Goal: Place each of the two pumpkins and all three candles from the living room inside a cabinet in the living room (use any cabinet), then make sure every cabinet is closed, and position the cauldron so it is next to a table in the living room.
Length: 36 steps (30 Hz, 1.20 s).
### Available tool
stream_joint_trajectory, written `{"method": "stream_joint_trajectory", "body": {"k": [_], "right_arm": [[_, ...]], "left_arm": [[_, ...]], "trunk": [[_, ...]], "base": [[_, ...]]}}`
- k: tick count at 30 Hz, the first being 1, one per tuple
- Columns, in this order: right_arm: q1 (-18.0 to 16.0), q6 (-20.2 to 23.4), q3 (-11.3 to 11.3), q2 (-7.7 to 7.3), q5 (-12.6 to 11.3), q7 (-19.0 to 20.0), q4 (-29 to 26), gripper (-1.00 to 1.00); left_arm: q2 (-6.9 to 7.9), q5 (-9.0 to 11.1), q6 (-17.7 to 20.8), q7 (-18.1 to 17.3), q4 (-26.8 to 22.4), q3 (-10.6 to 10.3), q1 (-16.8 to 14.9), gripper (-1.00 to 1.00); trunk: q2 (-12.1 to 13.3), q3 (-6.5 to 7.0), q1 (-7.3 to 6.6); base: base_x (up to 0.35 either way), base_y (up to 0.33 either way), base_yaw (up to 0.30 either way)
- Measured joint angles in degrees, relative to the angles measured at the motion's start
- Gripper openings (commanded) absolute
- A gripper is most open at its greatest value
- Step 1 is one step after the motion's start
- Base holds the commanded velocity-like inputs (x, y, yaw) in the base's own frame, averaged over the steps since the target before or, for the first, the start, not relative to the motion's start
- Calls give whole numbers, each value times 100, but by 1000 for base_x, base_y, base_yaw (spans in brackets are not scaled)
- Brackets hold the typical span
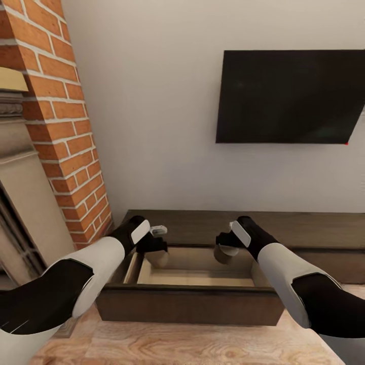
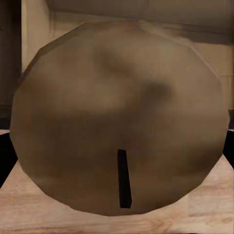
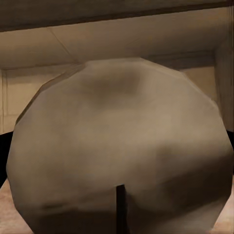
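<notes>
The cabinet is a long, low dark-brown unit against the wall, with one drawer pulled out and its pale wood inside showing. My left gripper hangs over the drawer's left end, shut on a squat olive-grey candle. Over the drawer's right part, my right gripper is shut on a second candle. In the left wrist view the candle's round top and dark wick sit very close. The right wrist view shows the other candle the same way, above the drawer floor.
A dark television hangs on the white wall above the cabinet. A red brick fireplace column stands close on the left. Light wooden floor lies in front of the drawer.
</notes>
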Motion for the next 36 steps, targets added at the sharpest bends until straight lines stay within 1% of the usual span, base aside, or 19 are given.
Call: {"method": "stream_joint_trajectory", "body": {"k": [2,4,5,8,12,16,17,18,19,21,22,23,24,26,27,28,29,31,36], "right_arm": [[0,2,-3,4,-1,0,1,-100],[0,1,3,6,1,0,1,-100],[0,2,3,7,2,0,1,-100],[0,-5,8,7,4,0,2,-100],[0,-17,41,11,19,0,3,-100],[-1,-22,67,27,38,3,9,-100],[-1,-44,77,93,45,17,11,-100],[-1,-63,70,114,-36,19,10,-100],[-1,-56,92,151,42,21,12,-100],[-1,-73,94,223,-7,26,11,-100],[-1,-66,105,247,52,25,12,-100],[-1,-72,113,269,38,30,11,-100],[2,-74,145,286,37,32,12,-100],[6,-74,311,302,51,39,12,-100],[6,-78,430,304,52,44,11,-100],[6,-78,494,305,61,45,11,-100],[6,-81,636,306,66,49,13,-100],[7,-82,742,307,50,51,13,-100],[8,-76,782,307,31,44,103,-100]], "left_arm": [[1,-1,-57,2,-3,1,0,-100],[-2,-23,-403,-3,-7,-6,-2,-100],[-4,-27,-476,-5,-5,-5,-2,-100],[-6,-108,-576,-4,-4,-9,-2,-100],[-6,-168,-605,2,9,-7,-2,-100],[-6,-220,-567,15,19,-5,0,-100],[-2,-235,-447,19,24,-5,4,-100],[-2,-250,-419,19,24,-8,2,-100],[0,-250,-381,20,29,-7,1,-100],[2,-254,-341,20,39,-8,1,-100],[4,-253,-331,20,42,-8,1,-100],[7,-255,-324,21,43,-11,2,-100],[9,-257,-320,21,45,-13,2,-100],[11,-261,-318,20,46,-13,1,-100],[11,-265,-320,20,45,-10,-1,-100],[11,-259,-322,20,45,-6,1,-100],[16,-248,-330,20,44,7,1,-100],[20,-260,-338,20,39,2,1,-100],[21,-261,-353,16,22,-1,2,-100]], "trunk": [[-80,-48,44],[-161,-94,88],[-201,-117,110],[-321,-187,176],[-481,-278,264],[-642,-361,352],[-682,-380,374],[-722,-398,395],[-762,-417,417],[-843,-453,461],[-883,-471,483],[-923,-489,505],[-963,-507,527],[-1043,-543,571],[-1045,-543,571],[-1045,-543,572],[-1045,-543,572],[-1045,-545,572],[-1045,-554,570]], "base": [[0,0,-238],[0,0,-248],[0,0,-251],[0,0,-253],[0,0,-225],[0,0,-59],[0,0,-13],[0,0,-8],[0,0,-4],[0,0,-3],[0,0,-1],[0,0,0],[0,0,0],[0,0,13],[0,0,55],[0,0,139],[0,0,163],[0,0,229],[69,0,121]]}}
